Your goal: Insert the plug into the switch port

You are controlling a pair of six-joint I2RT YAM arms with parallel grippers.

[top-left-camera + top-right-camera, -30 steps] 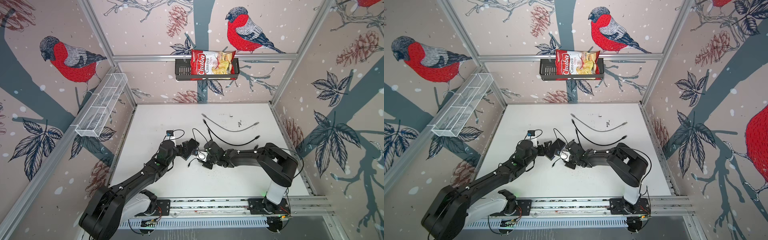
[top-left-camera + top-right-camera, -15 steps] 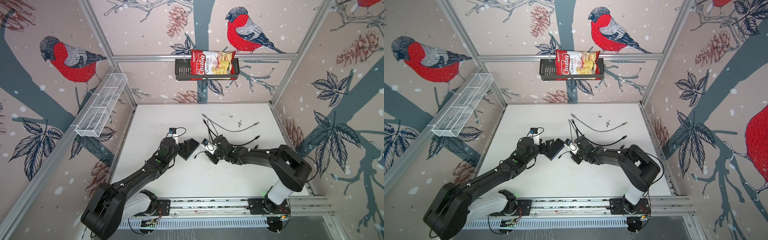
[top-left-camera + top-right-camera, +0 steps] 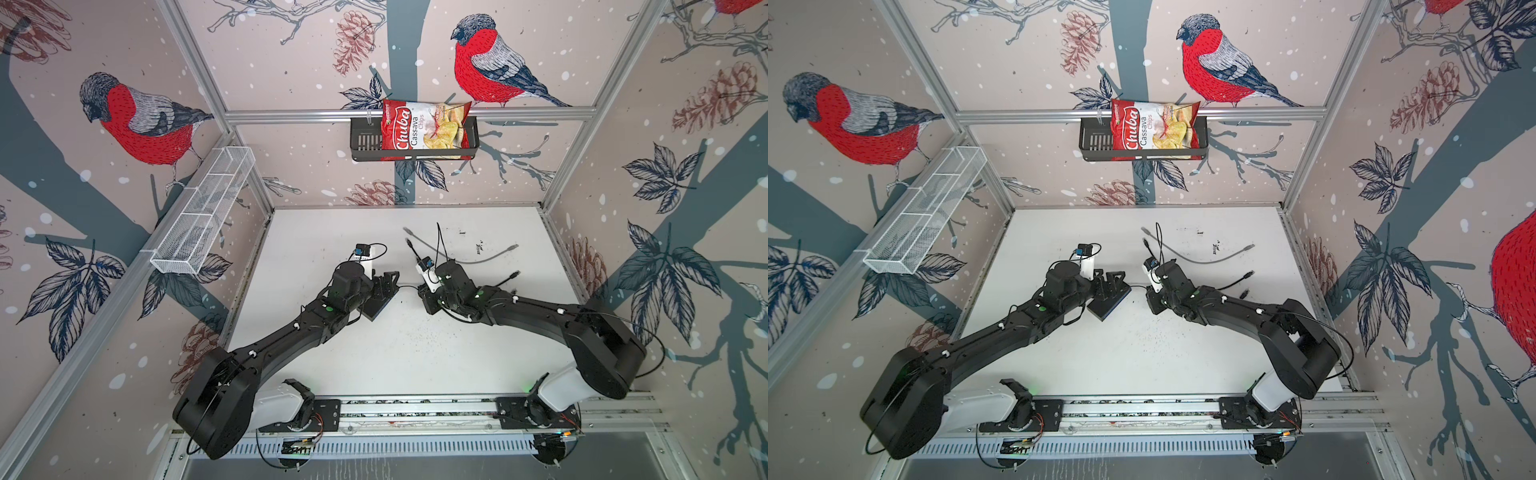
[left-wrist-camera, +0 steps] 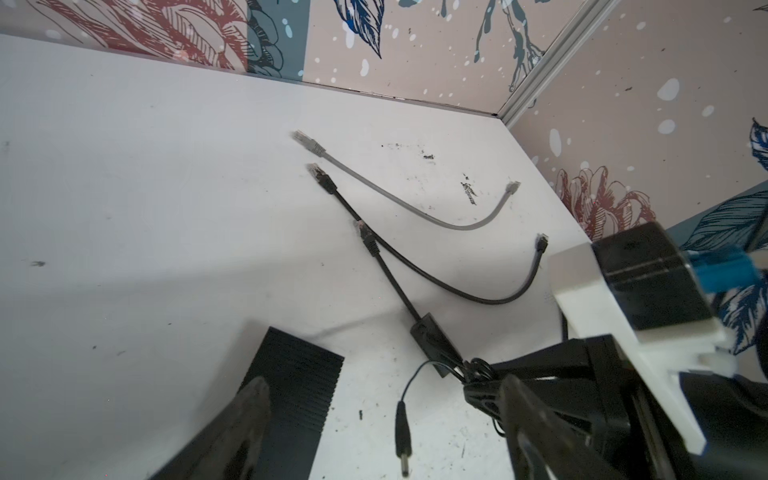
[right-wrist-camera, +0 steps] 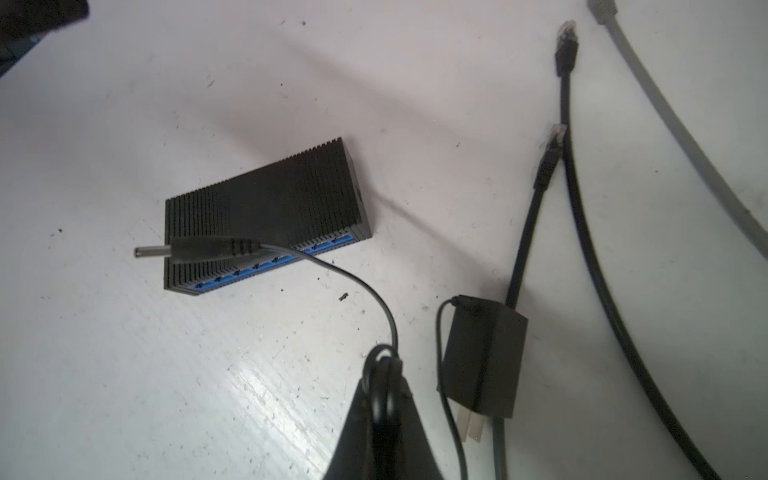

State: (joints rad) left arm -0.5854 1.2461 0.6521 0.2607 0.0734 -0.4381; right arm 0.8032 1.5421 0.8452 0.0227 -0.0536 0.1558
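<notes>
Alignment: my right claw pinches the lead, plug dangling at the switch's 3 o'clock, left claw spread apart; next my left claw takes it over for the port, unseen from here.

Ribbed black switch lies flat on the white bench, blue ports lining one long edge. The metal-tipped barrel plug hangs unplugged on its thin cord.

On the white tabletop, the ribbed black rectangular switch box lies left of the small black cube-shaped power adapter. The black barrel plug hangs on its thin cord between them. A grey network cable and two black network cables lie behind.
</notes>
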